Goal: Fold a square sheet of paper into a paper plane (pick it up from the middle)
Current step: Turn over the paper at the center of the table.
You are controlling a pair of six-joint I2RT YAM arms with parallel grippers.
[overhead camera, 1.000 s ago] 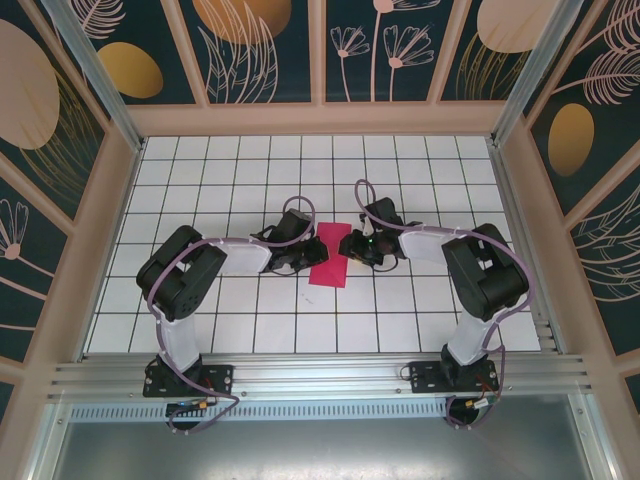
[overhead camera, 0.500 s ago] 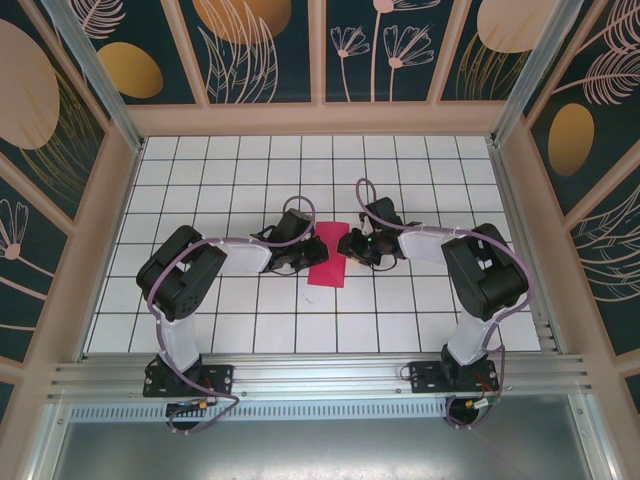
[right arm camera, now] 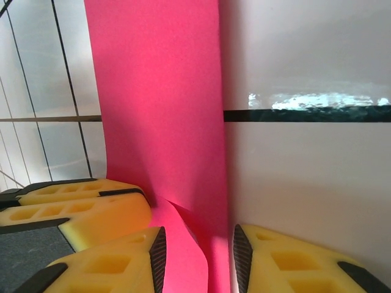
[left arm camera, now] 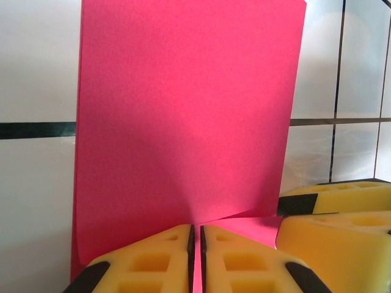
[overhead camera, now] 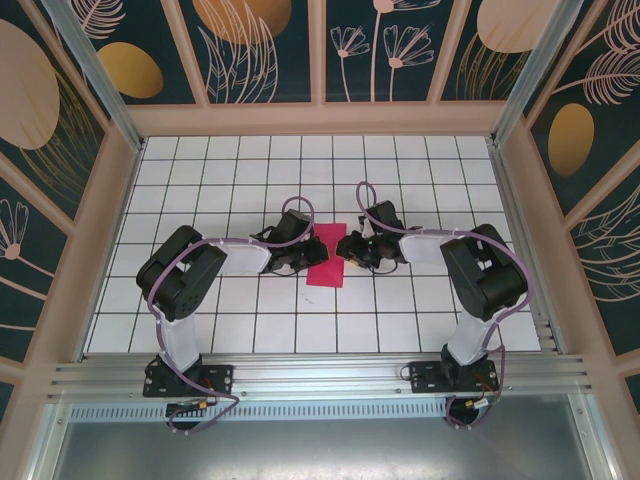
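Note:
The square sheet of paper [overhead camera: 327, 258] lies as a folded magenta-pink rectangle in the middle of the white grid table. My left gripper [overhead camera: 303, 258] sits at its left edge. In the left wrist view the left gripper [left arm camera: 196, 244] is shut on the paper's [left arm camera: 183, 110] near edge, where one layer lifts slightly. My right gripper [overhead camera: 345, 248] is at the sheet's right edge. In the right wrist view its jaws [right arm camera: 198, 256] stand apart, open, with a raised flap of the paper [right arm camera: 165, 110] between them. A paper plane is out of view.
The table [overhead camera: 200, 180] is ringed by wooden walls [overhead camera: 320, 118], with a metal rail [overhead camera: 320, 375] at the near edge. The two grippers sit close together: the right gripper's yellow fingers [left arm camera: 336, 226] show beside the left gripper, and the left gripper's fingers [right arm camera: 79, 207] beside the right.
My right gripper has edged slightly left, closer over the paper's right edge. The left gripper has stayed put, and the paper has shifted slightly left.

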